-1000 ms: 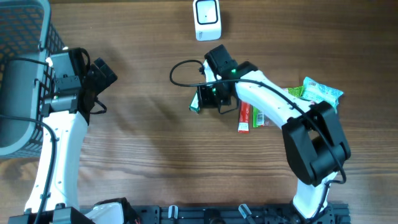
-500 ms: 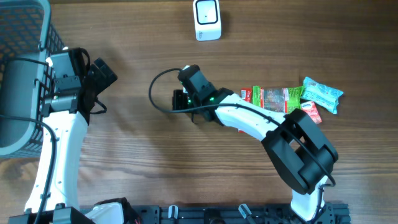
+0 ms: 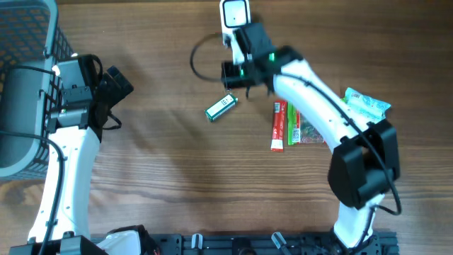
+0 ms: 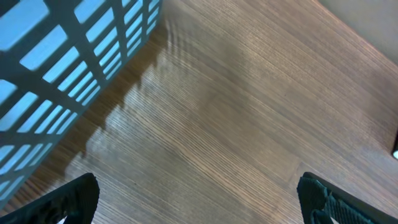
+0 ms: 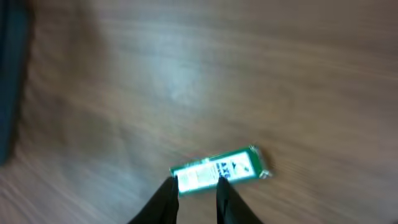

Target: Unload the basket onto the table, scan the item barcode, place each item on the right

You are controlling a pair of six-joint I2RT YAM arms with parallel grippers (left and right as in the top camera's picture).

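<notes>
Plainly, the small green packet (image 3: 220,108) lies loose on the table (image 3: 177,177), likely light and slick, best pinched across its narrow width, while beyond it the right claw (image 3: 236,74) hangs slightly parted and empty by the white scanner (image 3: 236,21).

Basket (image 3: 28,35) far left, snack packets (image 3: 279,131) right

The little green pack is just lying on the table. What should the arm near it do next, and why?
Probably the right gripper should spread wider and dip down onto the green pack. The pack lies loose on the table, apart from the white scanner, and the jaws look only slightly apart, with nothing between them.
</notes>
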